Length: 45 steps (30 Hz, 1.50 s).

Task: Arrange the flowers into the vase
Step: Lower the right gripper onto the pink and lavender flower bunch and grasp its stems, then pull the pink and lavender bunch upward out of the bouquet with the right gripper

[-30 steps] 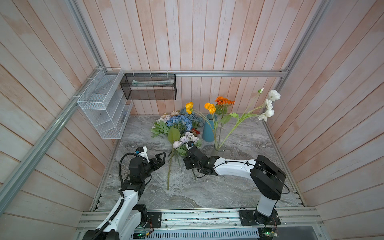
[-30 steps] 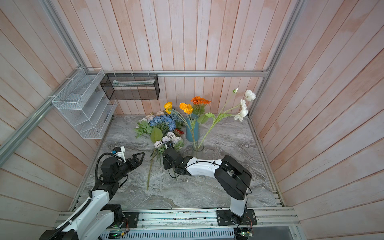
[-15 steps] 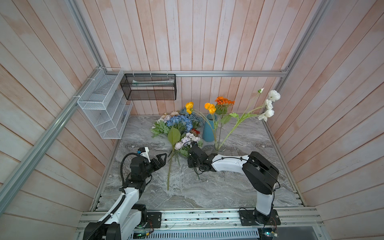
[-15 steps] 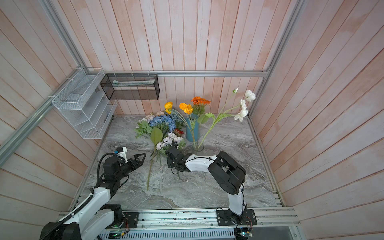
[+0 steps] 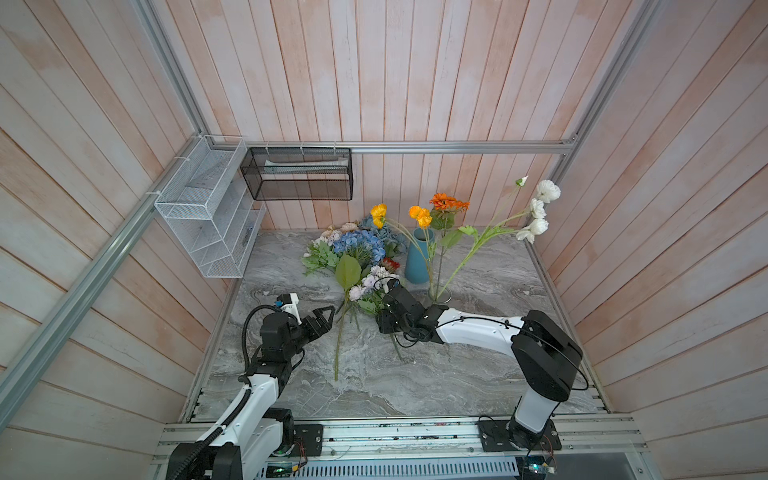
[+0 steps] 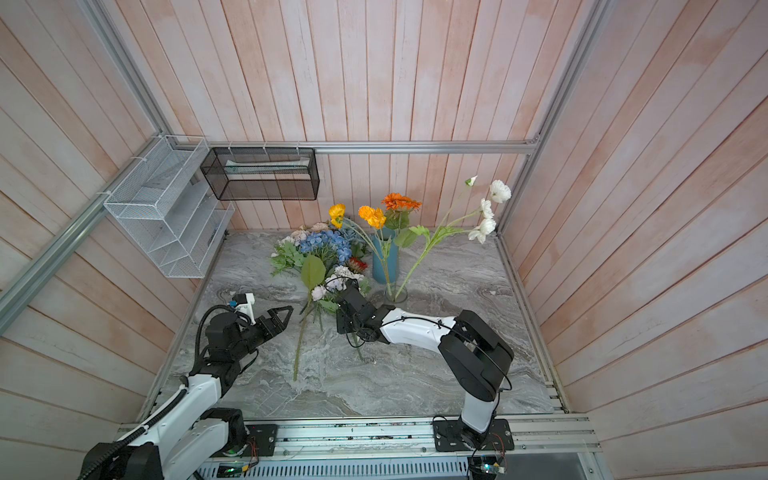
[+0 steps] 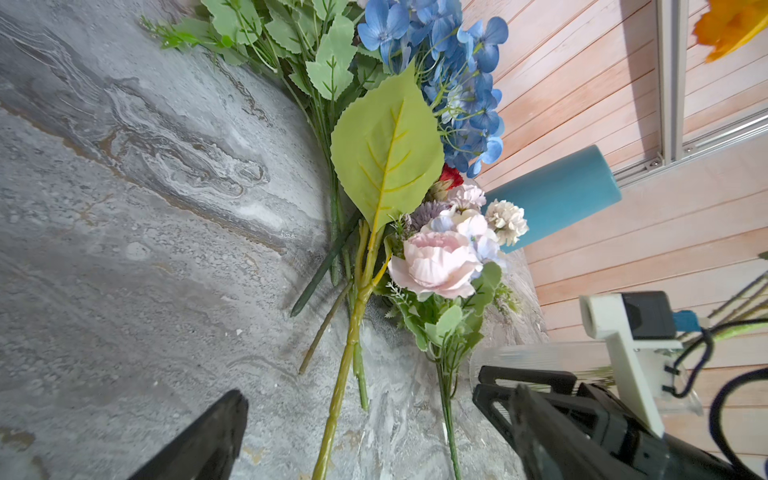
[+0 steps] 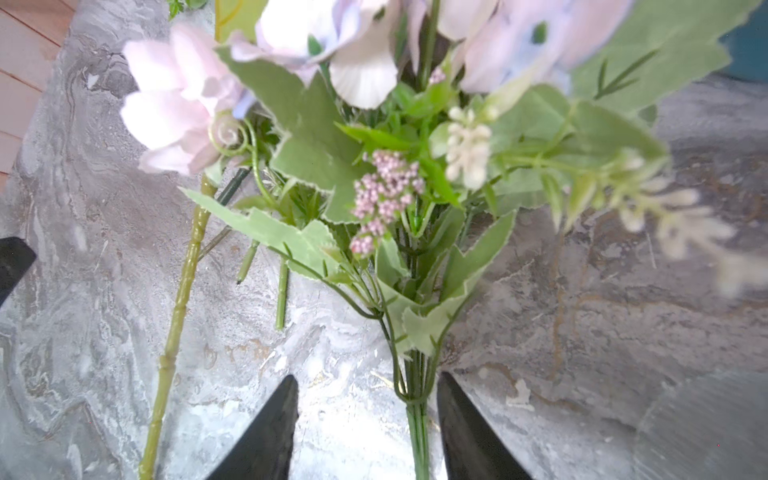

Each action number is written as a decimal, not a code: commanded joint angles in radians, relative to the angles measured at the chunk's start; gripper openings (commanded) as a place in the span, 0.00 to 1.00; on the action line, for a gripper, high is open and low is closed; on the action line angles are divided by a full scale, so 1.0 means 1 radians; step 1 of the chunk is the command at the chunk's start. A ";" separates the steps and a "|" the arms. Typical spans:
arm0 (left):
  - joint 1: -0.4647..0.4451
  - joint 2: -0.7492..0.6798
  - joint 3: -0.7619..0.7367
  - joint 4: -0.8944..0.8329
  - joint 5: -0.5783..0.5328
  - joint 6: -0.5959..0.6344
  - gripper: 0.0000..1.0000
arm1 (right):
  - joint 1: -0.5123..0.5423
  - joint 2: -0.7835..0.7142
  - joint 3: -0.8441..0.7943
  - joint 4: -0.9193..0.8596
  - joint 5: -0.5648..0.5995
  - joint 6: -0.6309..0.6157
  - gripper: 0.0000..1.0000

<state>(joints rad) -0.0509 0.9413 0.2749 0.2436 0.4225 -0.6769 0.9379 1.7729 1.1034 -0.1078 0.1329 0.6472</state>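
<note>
Marble tabletop (image 5: pixel 415 382): clear glass vase (image 5: pixel 440 294) holds orange, yellow, white flowers (image 5: pixel 446 201). Right gripper (image 8: pixel 368 376), half-open, straddles a lilac bouquet stem (image 8: pixel 417 424); left gripper (image 5: pixel 329 315) gapes

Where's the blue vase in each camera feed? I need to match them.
Top view: blue vase at back centre, right of the flowers.
Top view: same place.
Left wrist: teal cylinder behind the pink bloom.
Right wrist: only a teal sliver at the frame edge.
Shared landmark: pink bloom, in all four.
</note>
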 commanded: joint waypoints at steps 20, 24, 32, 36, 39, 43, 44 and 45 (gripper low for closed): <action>-0.075 0.021 0.020 0.043 -0.019 -0.036 1.00 | -0.039 0.144 0.047 0.052 0.008 -0.053 0.16; -0.077 0.016 0.017 0.043 -0.022 -0.036 1.00 | -0.040 0.117 0.041 0.052 0.002 -0.065 0.04; -0.077 0.010 0.030 0.035 -0.038 -0.020 1.00 | -0.040 -0.011 0.026 0.063 -0.043 -0.107 0.00; -0.076 0.013 0.050 0.032 -0.049 -0.009 1.00 | -0.040 -0.087 0.027 0.066 -0.076 -0.142 0.00; -0.076 0.014 0.061 0.032 -0.052 -0.006 1.00 | -0.040 -0.144 0.034 0.078 -0.096 -0.173 0.00; -0.075 0.015 0.067 0.039 -0.059 -0.008 1.00 | -0.043 -0.227 0.053 0.111 -0.115 -0.238 0.00; -0.076 0.017 0.069 0.041 -0.059 -0.008 1.00 | -0.046 -0.247 0.066 0.111 -0.124 -0.258 0.00; -0.075 0.019 0.071 0.043 -0.057 -0.007 1.00 | -0.052 -0.267 0.082 0.108 -0.131 -0.277 0.00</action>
<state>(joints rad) -0.1257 0.9592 0.3199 0.2630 0.3836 -0.6998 0.8997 1.5593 1.1328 -0.0368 0.0307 0.4473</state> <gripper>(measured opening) 0.999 0.072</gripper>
